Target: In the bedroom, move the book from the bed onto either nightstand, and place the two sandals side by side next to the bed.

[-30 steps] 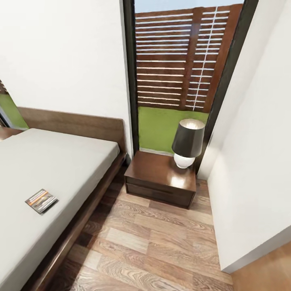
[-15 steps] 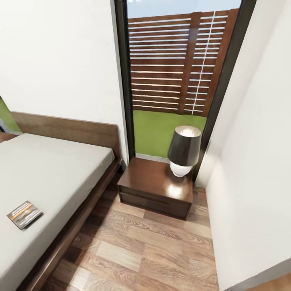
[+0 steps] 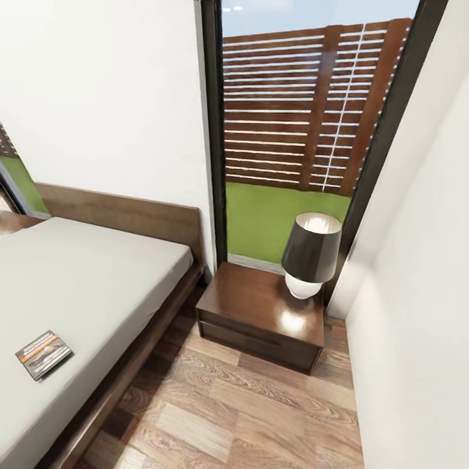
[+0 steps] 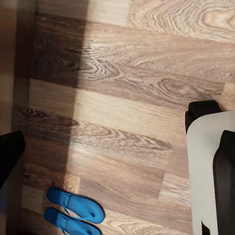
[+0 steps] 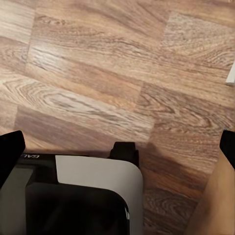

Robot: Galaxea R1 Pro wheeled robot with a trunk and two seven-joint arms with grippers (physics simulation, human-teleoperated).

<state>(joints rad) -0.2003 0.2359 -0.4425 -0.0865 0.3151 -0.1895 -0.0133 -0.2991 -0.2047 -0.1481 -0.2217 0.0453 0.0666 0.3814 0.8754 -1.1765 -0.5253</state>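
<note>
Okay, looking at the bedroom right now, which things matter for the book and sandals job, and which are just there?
Part of the job:
- book, lying on the bed
- nightstand beside the bed
- two sandals, side by side on the wood floor

Just there:
- lamp on the nightstand
- window with fence and grass outside

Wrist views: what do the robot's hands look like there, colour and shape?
The right hand shows as two plain matte black fingertips with blunt, rounded ends, one at each side of the picture. The left hand has the same plain black, rounded fingertip.
</note>
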